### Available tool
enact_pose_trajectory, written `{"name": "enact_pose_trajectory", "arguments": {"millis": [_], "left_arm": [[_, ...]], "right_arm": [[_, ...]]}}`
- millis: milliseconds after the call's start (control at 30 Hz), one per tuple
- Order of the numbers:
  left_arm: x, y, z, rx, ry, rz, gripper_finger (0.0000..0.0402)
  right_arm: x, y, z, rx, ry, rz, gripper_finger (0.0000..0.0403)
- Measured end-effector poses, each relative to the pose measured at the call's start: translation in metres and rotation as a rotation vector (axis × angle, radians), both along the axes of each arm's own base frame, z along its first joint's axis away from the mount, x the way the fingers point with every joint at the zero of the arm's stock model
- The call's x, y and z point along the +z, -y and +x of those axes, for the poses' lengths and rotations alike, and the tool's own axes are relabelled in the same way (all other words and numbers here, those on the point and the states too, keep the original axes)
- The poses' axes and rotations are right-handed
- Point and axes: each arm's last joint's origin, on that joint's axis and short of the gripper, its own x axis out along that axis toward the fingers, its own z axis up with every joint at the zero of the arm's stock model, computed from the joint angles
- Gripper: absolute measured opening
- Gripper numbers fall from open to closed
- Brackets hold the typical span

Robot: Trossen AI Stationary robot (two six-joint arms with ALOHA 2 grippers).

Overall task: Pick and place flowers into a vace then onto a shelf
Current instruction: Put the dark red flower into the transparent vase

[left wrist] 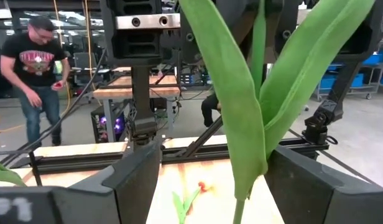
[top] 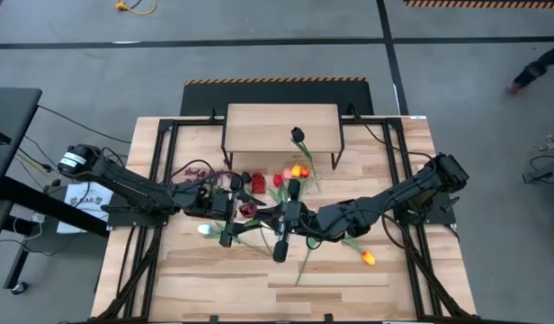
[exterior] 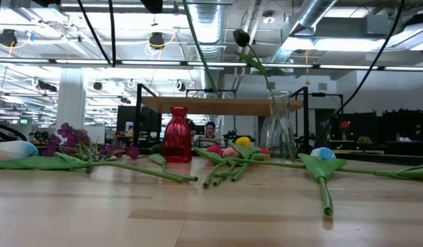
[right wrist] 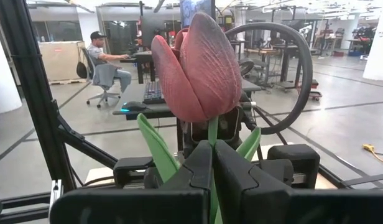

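Dusky-red petals are filling the right wrist view: the right gripper (right wrist: 211, 163) is pinching the stem of a red tulip (right wrist: 198, 68), its fingers pressed together on it just under the bloom. From above, that gripper (top: 284, 216) is sitting at mid-table, meeting the left gripper (top: 230, 209). The left gripper (left wrist: 210, 180) is standing with its fingers (left wrist: 137, 175) wide apart, broad green tulip leaves (left wrist: 241, 99) hanging between them without being squeezed.

Other flowers are lying loose on the plank table (top: 349, 288): an orange tulip (top: 368, 258), a yellow tulip (top: 299, 171), a purple sprig (exterior: 71, 140) (at the left in the low view). A near-black tulip (exterior: 242, 38) is standing in the clear glass vase (exterior: 280, 130); a red glass vase (exterior: 176, 135) is standing beside it. The shelf (top: 281, 128) is sitting at the table's far edge, its top bare wood.
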Motion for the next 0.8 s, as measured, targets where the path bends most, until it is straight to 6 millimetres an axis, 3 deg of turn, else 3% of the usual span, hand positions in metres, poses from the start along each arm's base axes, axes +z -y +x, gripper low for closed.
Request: {"name": "enact_pose_trajectory", "arguments": {"millis": [267, 500, 700, 800], "left_arm": [[-0.0009, 0.0006, 0.0000, -0.022, -0.005, 0.018, 0.0227], [-0.0009, 0.0008, -0.0001, -0.020, 0.002, 0.061, 0.0137], [-0.0012, 0.0010, -0.0001, -0.022, 0.003, 0.078, 0.0030], [-0.0012, 0.0011, -0.0002, -0.027, 0.004, 0.082, 0.0012]], "right_arm": [[0.0000, 0.0000, 0.0000, 0.001, 0.000, 0.001, 0.0000], [0.0000, 0.0000, 0.0000, 0.001, 0.000, 0.000, 0.0000], [-0.0011, -0.0003, 0.0001, 0.028, -0.013, -0.005, 0.0002], [-0.0012, -0.0004, 0.0001, 0.032, -0.013, -0.003, 0.0013]]}}
